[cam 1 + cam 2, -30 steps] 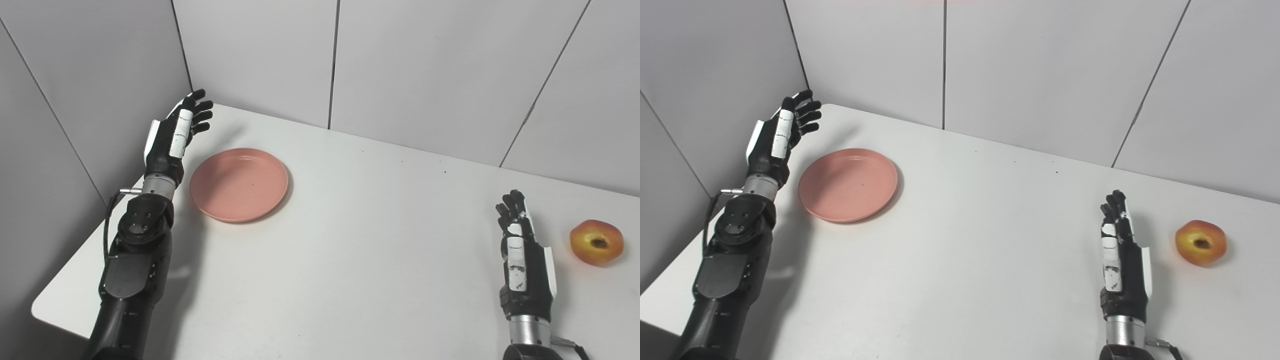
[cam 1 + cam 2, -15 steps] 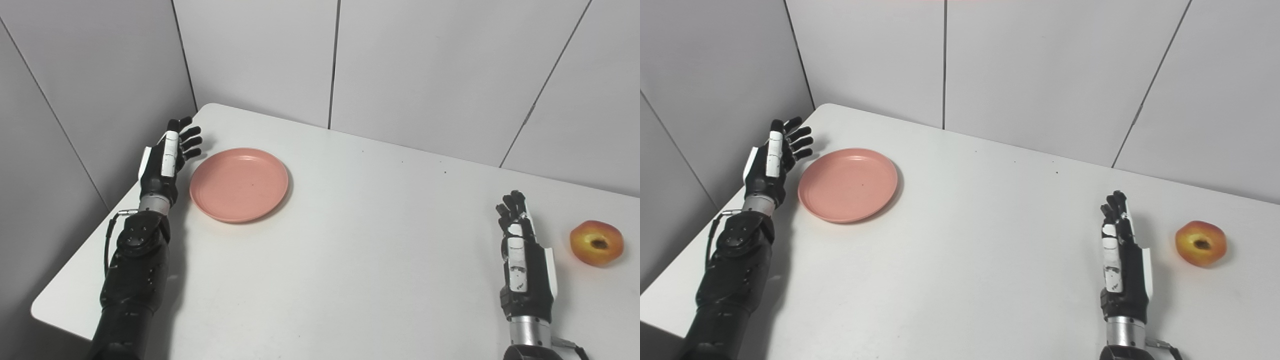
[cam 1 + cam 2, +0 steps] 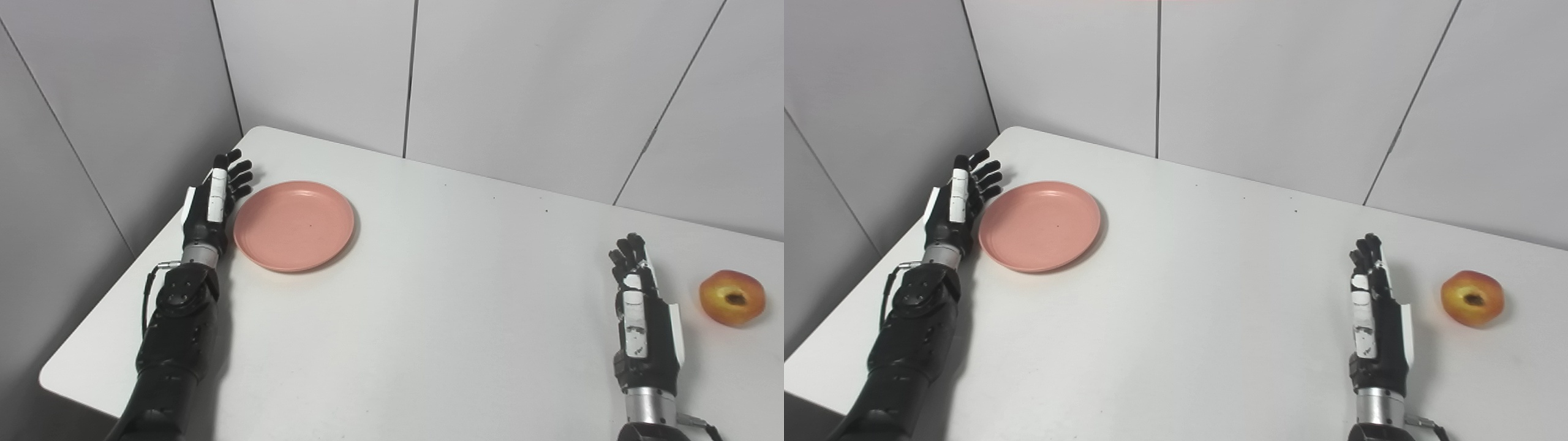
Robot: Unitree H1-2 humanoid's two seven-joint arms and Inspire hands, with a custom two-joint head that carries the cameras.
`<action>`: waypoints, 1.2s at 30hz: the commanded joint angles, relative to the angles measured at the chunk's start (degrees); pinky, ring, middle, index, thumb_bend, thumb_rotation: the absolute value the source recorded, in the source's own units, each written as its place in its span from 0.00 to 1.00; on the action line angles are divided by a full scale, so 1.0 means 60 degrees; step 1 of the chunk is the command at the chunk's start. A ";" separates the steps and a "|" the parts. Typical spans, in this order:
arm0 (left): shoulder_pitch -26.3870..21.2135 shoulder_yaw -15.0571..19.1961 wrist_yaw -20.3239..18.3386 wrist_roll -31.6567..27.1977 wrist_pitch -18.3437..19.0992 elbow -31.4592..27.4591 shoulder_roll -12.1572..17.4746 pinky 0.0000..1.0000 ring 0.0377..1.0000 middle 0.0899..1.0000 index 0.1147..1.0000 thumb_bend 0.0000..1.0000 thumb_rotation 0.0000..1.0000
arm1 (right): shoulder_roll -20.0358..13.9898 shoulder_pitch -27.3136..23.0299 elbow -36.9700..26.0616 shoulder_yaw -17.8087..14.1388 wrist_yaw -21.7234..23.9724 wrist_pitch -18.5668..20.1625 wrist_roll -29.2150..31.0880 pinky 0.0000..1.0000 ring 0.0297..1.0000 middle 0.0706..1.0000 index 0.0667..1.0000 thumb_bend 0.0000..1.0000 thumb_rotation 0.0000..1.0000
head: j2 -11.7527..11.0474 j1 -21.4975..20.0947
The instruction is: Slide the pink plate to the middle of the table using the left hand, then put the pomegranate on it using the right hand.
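Left eye view: pink plate (image 3: pixel 294 225) bare; left hand (image 3: pixel 211 202), right hand (image 3: pixel 643 321) spread, holding nothing.

Pink plate (image 3: pixel 294 225), round, shallow, empty, flat near the table's far-left corner; pomegranate (image 3: pixel 732 297), red-yellow, dark calyx showing, at far right.

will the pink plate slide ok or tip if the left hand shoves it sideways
The plate looks shallow, flat-bottomed and stiff, so it likely slides on the smooth table rather than tipping. The left hand is beside its low rim, so fingers might ride over it.
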 commanded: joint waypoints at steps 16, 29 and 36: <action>-0.0309 -0.0609 -0.0845 -0.0620 0.0525 -0.0776 -0.0197 0.83 0.84 0.83 0.81 0.93 1.00 | -0.0058 0.0375 0.0326 -0.0049 0.0022 0.0067 -0.0030 0.99 0.94 0.94 0.95 0.58 0.95 | 0.0075 0.0046; -0.0105 -0.1031 -0.1291 -0.0721 0.1593 -0.1872 -0.0302 0.83 0.84 0.83 0.83 0.90 1.00 | -0.0041 0.0340 0.0356 -0.0044 0.0031 0.0019 -0.0024 1.00 0.94 0.95 0.95 0.58 0.95 | 0.0114 0.0005; -0.0117 -0.1496 -0.1306 -0.0422 0.1976 -0.2208 -0.0453 0.84 0.85 0.84 0.84 0.90 1.00 | 0.0012 0.0322 0.0330 -0.0038 0.0005 0.0070 -0.0025 1.00 0.94 0.94 0.95 0.59 0.94 | 0.0161 -0.0188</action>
